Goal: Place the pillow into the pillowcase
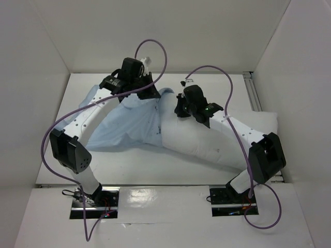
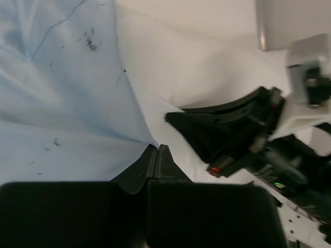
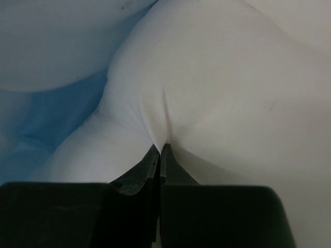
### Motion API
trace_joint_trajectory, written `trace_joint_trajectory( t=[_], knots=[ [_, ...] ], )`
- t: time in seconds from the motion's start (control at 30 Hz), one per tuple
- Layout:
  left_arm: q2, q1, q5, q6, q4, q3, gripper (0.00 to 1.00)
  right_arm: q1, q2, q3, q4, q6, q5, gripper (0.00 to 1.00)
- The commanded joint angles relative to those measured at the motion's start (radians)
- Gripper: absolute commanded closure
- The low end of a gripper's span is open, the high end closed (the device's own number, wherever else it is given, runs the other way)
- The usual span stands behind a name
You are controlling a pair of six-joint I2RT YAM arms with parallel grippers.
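Observation:
The white pillow lies across the table's middle and right, its left end against the mouth of the light blue pillowcase, which spreads to the left. My left gripper is shut on the pillowcase's edge at its far right corner; its jaws pinch the blue cloth. My right gripper is shut on a fold of the pillow near its left end; the cloth puckers at the fingertips. Blue pillowcase shows left of it. The right gripper also shows in the left wrist view.
White walls enclose the table on the left, back and right. A metal rail runs along the right edge. Purple cables loop above both arms.

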Motion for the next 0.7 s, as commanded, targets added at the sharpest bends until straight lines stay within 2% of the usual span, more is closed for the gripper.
trace_joint_trajectory(
  t=[0.0, 0.2, 0.4, 0.43, 0.53, 0.57, 0.6, 0.67],
  knots=[
    [0.062, 0.000, 0.158, 0.019, 0.001, 0.150, 1.00, 0.013, -0.026, 0.029, -0.142, -0.031, 0.050, 1.00],
    [0.111, -0.035, 0.260, 0.028, -0.040, 0.244, 1.00, 0.044, -0.097, 0.100, -0.180, -0.022, 0.050, 1.00],
    [0.122, -0.076, 0.310, 0.023, -0.071, 0.186, 1.00, 0.053, -0.123, -0.067, 0.135, 0.055, -0.039, 1.00],
    [0.131, -0.076, 0.288, 0.049, -0.092, 0.186, 0.97, 0.053, -0.114, -0.086, 0.168, 0.064, -0.039, 1.00],
    [0.131, -0.056, 0.165, 0.118, -0.213, 0.259, 0.53, 0.053, -0.127, -0.135, 0.183, 0.076, -0.048, 1.00],
    [0.131, -0.031, 0.143, 0.128, -0.233, 0.307, 0.28, 0.053, -0.140, -0.144, 0.183, 0.076, -0.048, 1.00],
    [0.131, -0.017, 0.129, 0.137, -0.246, 0.327, 0.19, 0.053, -0.140, -0.144, 0.183, 0.076, -0.048, 1.00],
    [0.145, 0.019, 0.093, 0.146, -0.260, 0.382, 0.12, 0.053, -0.154, -0.144, 0.183, 0.067, -0.039, 1.00]
  ],
)
